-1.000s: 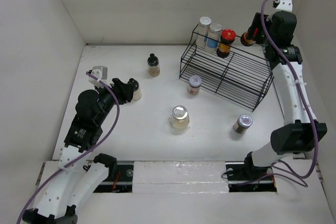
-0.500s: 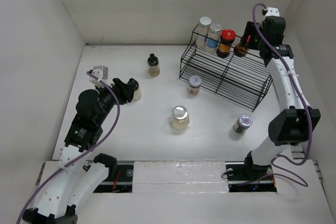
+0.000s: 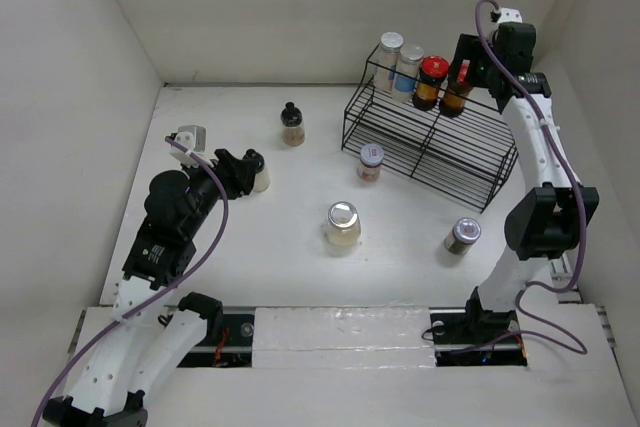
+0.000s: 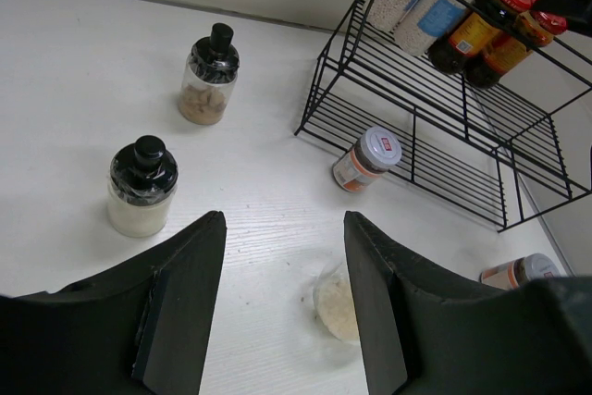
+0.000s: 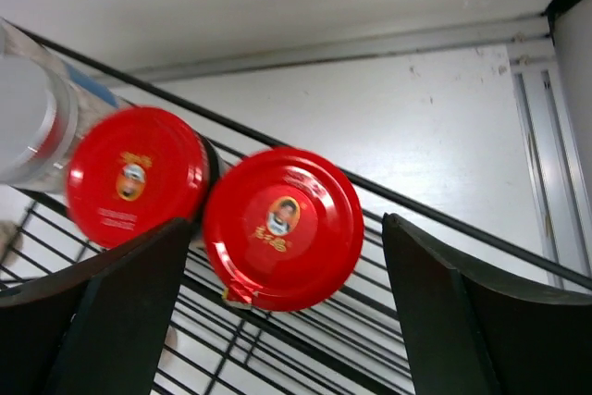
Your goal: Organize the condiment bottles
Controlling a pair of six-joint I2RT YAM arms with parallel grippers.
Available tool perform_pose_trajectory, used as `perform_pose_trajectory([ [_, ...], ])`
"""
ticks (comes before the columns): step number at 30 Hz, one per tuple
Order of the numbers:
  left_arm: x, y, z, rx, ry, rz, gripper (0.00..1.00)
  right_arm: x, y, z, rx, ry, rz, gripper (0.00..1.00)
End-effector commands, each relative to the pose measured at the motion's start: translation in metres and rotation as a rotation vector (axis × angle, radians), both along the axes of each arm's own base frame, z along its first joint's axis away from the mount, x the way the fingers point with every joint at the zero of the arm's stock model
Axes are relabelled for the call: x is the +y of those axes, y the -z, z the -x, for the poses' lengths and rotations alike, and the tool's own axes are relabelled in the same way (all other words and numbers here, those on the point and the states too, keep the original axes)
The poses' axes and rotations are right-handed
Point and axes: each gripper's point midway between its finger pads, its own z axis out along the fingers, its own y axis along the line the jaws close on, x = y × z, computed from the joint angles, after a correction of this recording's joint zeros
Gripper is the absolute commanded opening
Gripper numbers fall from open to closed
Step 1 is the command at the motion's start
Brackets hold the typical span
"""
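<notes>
From above, the left gripper (image 3: 243, 169) sat at about 9 o'clock on the table (image 3: 250, 257). Its claw was released, with both fingers (image 4: 185, 302) spread and nothing between them. Just off its tips, toward 3 o'clock, stood a white-filled jar (image 3: 259, 173) with a black cap, upright and apart from the fingers. Toward 1 o'clock from that jar, a brown-filled jar (image 3: 292, 124) with a black cap stood alone.

Near the table's centre, toward 6 o'clock, stood a silver-lidded jar (image 3: 342, 225) with pale contents. At about 1 o'clock from it, a pale-capped jar (image 3: 370, 161) rested just beside the front edge of the wire rack (image 3: 440, 152), upright.

The rack filled the 1-to-2 o'clock part of the table. Along its top tier, from left to right, stood a silver-capped jar (image 3: 387, 50), a blue-labelled jar (image 3: 408, 65), a first red-capped bottle (image 3: 431, 82) and a second red-capped bottle (image 5: 282, 227). The two red caps nearly touched.

The right gripper (image 3: 460, 82) hung over that second bottle with its claw released. In the wrist view each finger (image 5: 120, 321) stood clear of the cap, with a gap on either side. The bottle's base was hidden, so whether it sat squarely on the wires could not be told.

At 4 o'clock, in front of the rack, a grey-capped jar (image 3: 463, 235) stood alone.
</notes>
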Motion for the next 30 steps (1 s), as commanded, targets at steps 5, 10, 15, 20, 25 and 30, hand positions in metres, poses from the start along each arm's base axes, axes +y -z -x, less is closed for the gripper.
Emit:
perform_pose_trajectory([
  [5, 0.001, -0.008, -0.002, -0.038, -0.004, 0.004, 0.5, 0.009, -0.123, 0.02, -0.328, 0.0, -0.019, 0.91],
  [10, 0.001, -0.008, -0.002, -0.038, -0.004, 0.004, 0.5, 0.047, -0.129, 0.076, -0.456, -0.053, -0.08, 0.44],
  [15, 0.0, -0.006, -0.004, -0.029, -0.004, 0.001, 0.48, 0.185, -0.049, 0.146, -0.415, -0.455, -0.192, 0.07],
  [20, 0.0, -0.006, -0.004, -0.029, -0.004, 0.001, 0.47, 0.273, 0.036, 0.234, -0.196, -0.694, -0.095, 0.92],
  [25, -0.003, -0.003, -0.005, -0.018, 0.016, 0.0, 0.47, 0.266, 0.096, 0.25, 0.035, -0.672, 0.018, 0.99],
  [30, -0.001, -0.005, -0.004, -0.027, 0.004, 0.002, 0.48, 0.287, 0.148, 0.257, 0.205, -0.723, 0.085, 0.99],
])
